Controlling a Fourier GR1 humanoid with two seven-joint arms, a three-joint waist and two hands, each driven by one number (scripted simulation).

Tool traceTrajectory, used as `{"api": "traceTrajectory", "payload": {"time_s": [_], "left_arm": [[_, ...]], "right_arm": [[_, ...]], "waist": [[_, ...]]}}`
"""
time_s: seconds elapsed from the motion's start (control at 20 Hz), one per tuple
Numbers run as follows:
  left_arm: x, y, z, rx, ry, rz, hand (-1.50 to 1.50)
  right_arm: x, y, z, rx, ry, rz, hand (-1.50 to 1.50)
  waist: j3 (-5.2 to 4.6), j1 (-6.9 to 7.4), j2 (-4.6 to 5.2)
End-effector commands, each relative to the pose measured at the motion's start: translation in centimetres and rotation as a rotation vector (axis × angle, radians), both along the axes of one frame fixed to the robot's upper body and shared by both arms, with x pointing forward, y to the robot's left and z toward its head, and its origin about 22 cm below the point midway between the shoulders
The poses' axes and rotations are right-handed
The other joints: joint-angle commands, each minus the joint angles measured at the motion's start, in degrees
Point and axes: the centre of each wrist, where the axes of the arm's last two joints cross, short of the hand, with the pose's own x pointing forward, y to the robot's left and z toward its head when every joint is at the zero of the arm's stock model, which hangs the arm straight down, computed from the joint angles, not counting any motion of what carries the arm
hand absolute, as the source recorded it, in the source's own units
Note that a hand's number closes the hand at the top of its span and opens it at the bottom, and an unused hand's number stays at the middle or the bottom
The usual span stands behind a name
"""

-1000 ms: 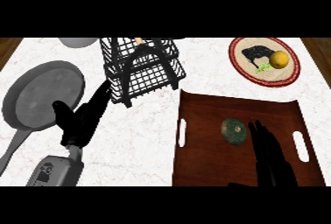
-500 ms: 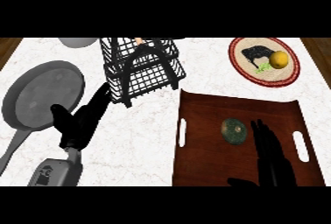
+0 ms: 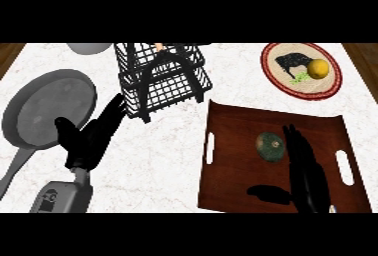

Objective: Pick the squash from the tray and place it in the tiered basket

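Since the earlier frames the right hand [image 3: 304, 170] has crept slightly forward over the dark brown wooden tray [image 3: 236, 175], its straight, released fingers now just beside the round dark green squash [image 3: 270, 146], which has shifted slightly with the tray and lies near its middle. The left hand [image 3: 88, 137] stays open on the white marble table [image 3: 166, 160], between the grey frying pan [image 3: 44, 112] and the black wire tiered basket [image 3: 164, 80], with bare table between tray and basket.

No legible text or labels
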Motion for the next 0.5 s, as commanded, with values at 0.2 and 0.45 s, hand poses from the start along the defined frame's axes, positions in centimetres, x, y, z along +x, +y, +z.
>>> {"api": "traceTrajectory", "payload": {"time_s": [0.2, 0.45], "left_arm": [[0.3, -0.6, 1.7, -0.017, 0.003, 0.013, 0.00], [0.6, -1.5, 0.7, 0.004, -0.010, 0.008, 0.00]], "right_arm": [[1.5, -1.2, -2.3, 0.009, 0.028, 0.002, -1.50], [4.2, -0.3, -2.1, 0.026, 0.019, 0.016, -1.50]], "waist": [[0.23, 0.06, 0.22], [0.22, 0.08, 0.24]]}}
